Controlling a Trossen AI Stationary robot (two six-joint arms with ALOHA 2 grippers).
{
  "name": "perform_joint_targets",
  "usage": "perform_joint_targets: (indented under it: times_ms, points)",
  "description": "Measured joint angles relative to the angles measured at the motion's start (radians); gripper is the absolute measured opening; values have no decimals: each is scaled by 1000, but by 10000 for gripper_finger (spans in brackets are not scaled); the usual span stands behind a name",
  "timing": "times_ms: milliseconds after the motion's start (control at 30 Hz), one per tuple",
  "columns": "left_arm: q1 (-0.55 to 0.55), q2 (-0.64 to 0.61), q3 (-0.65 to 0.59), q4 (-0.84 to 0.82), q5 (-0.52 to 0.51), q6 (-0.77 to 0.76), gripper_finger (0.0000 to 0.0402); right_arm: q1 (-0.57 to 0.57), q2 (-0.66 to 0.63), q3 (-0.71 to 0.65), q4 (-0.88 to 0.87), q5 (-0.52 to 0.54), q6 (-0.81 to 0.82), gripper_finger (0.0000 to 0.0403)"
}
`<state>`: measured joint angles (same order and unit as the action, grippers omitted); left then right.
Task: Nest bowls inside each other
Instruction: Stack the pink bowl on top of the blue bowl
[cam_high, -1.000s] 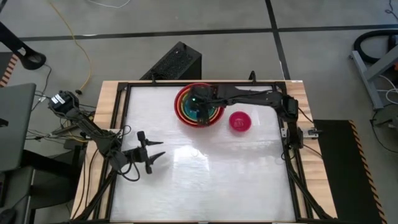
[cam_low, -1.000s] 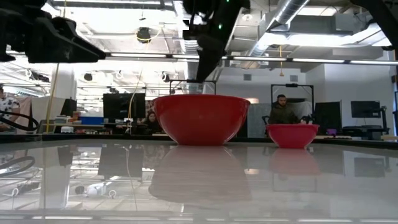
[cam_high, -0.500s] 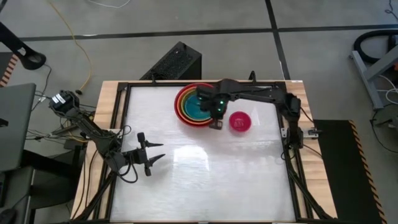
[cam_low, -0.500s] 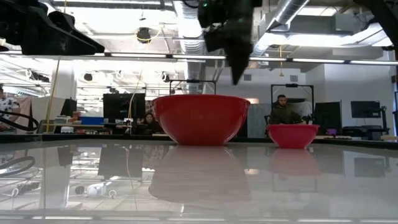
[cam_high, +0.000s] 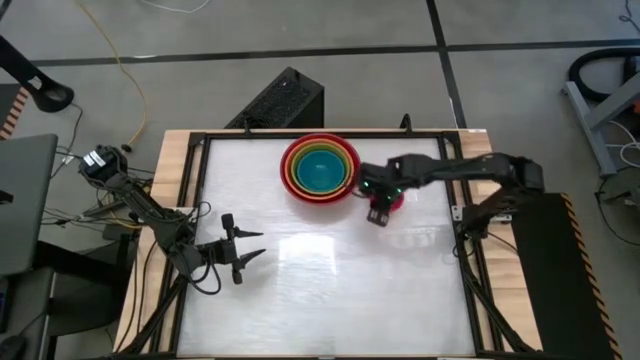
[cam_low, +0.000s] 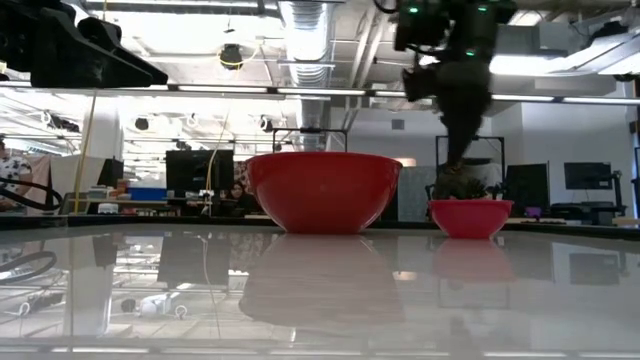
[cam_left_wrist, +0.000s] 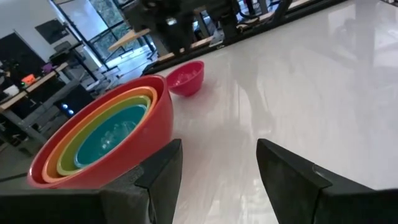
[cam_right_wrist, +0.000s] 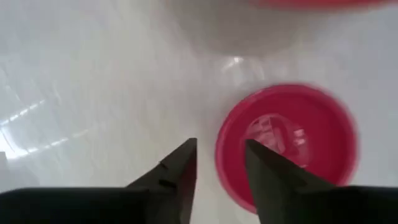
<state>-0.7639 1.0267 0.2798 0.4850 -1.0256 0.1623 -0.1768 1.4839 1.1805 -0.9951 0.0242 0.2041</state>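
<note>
The right gripper (cam_high: 379, 214) hangs above the near rim of the magenta pink bowl (cam_high: 392, 197), its fingers (cam_right_wrist: 180, 168) parted with a narrow gap and empty; one finger shows over the bowl's rim in the right wrist view, the other over bare desk. The right arm (cam_high: 455, 170) reaches in from the right edge of the desk (cam_high: 330, 290), bent at the elbow and pointing down toward the bowl, as the low view shows.

The pink bowl stands alone, just beside the stack, toward the desk's far right. The stack sits near the middle of the far edge: the red bowl (cam_high: 292, 180) holds the orange bowl (cam_high: 294, 157), the lime green bowl (cam_high: 304, 160) and the teal bowl (cam_high: 321, 173), one inside the other.

The left gripper (cam_high: 243, 253) waits with fingers about half open near the desk's left edge, holding nothing.

The desk top is glossy white and mirrors the bowls. Behind it lies a workshop with monitors (cam_low: 199, 172) and ceiling ducts (cam_low: 305, 25).
</note>
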Motion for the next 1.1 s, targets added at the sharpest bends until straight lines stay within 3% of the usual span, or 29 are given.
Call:
perform_joint_targets:
  times_ms: [233, 400, 500, 900, 1000, 1100]
  points:
    - [0, 0, 0, 4, -1, -1, 196, 84, -56, -155, 57, 2, 9, 243]
    - [9, 0, 0, 4, 0, -12, 196, 116, -57, -199, 115, 61, 9, 268]
    - [19, 0, 0, 5, 1, -34, 196, 112, -56, -217, 110, 151, 10, 269]
    - [31, 0, 0, 5, 35, -40, 196, 34, -56, -359, 308, 160, 6, 269]
    - [31, 0, 0, 5, 36, -41, 196, 24, -56, -377, 348, 158, 5, 250]
    - [31, 0, 0, 5, 36, -42, 196, 23, -56, -389, 363, 158, 1, 202]
